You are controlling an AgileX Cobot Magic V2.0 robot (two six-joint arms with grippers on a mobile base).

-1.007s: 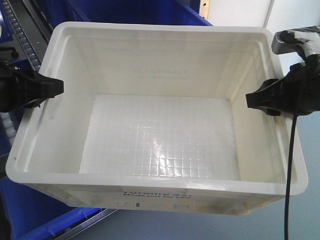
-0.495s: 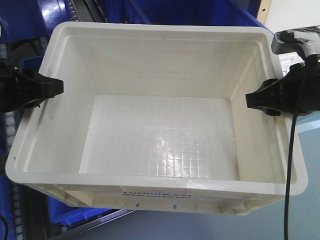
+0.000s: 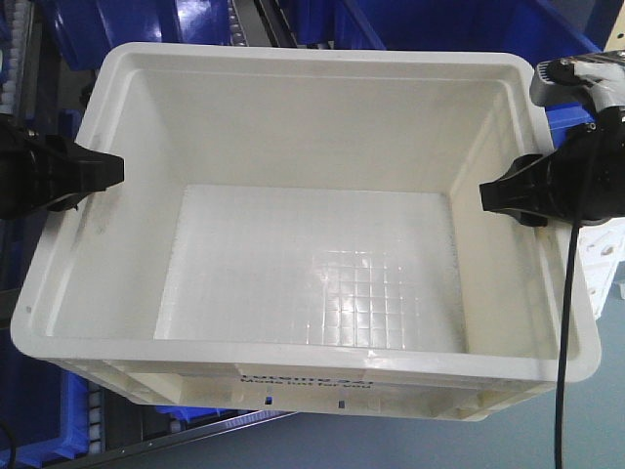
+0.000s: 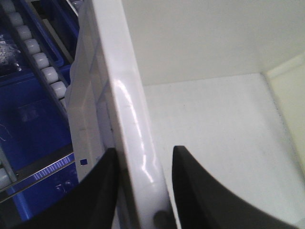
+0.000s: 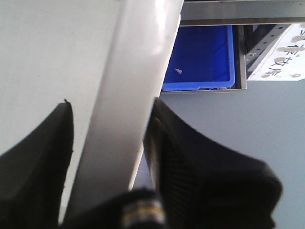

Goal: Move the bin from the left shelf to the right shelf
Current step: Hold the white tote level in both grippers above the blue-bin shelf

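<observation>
A white plastic tote, the bin [image 3: 312, 127], hangs between two black hands above dark blue bins [image 3: 439, 24] and lanes of white rollers [image 4: 40, 59], the inside of its base visible from the front view. The left hand [image 4: 145, 150] is clamped on the left rim, one finger inside and one outside; the right hand [image 5: 109, 107] pinches the right rim the same way. The black print [image 3: 308, 381] on the near wall is foreshortened and only partly legible, its lower line seeming to read "Made just for you". A paper label [image 5: 286, 52] on a grey rack at the right, cut off by the frame, carries writing too blurred to read. A black cable [image 3: 566, 322] trails down from the right arm.
</observation>
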